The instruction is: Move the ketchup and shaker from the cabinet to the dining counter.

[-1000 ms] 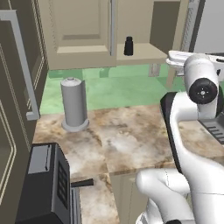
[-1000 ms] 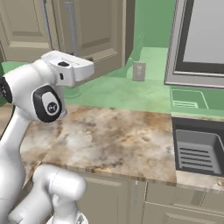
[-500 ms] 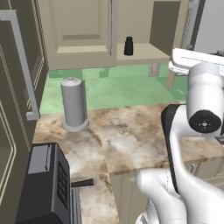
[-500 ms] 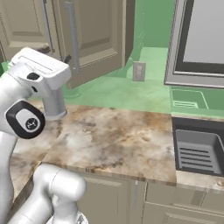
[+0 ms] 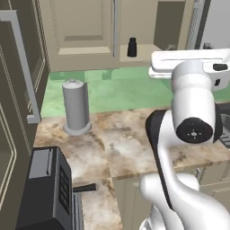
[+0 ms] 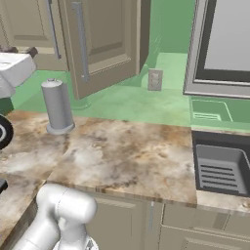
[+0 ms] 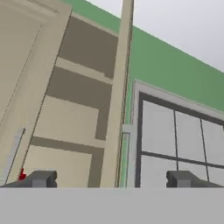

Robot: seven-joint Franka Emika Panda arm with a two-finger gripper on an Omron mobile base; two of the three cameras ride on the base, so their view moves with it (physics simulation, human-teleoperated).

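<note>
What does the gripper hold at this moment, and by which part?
Nothing. In the hand view the gripper is open, its two fingertips wide apart with only the cabinet shelves and a window far behind them.

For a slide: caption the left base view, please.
Black shaker on the open cabinet shelf, grey cylinder on the worktop, white arm at right.

Matt tan cabinet (image 5: 81, 33) (silver-barred)

— How is the scene lit?
— Flat, even brightness is seen throughout; no glare is noted, and only soft shading is cast.
— And sharpness?
— Edges are rendered slightly soft; no edge distortion is seen.
</note>
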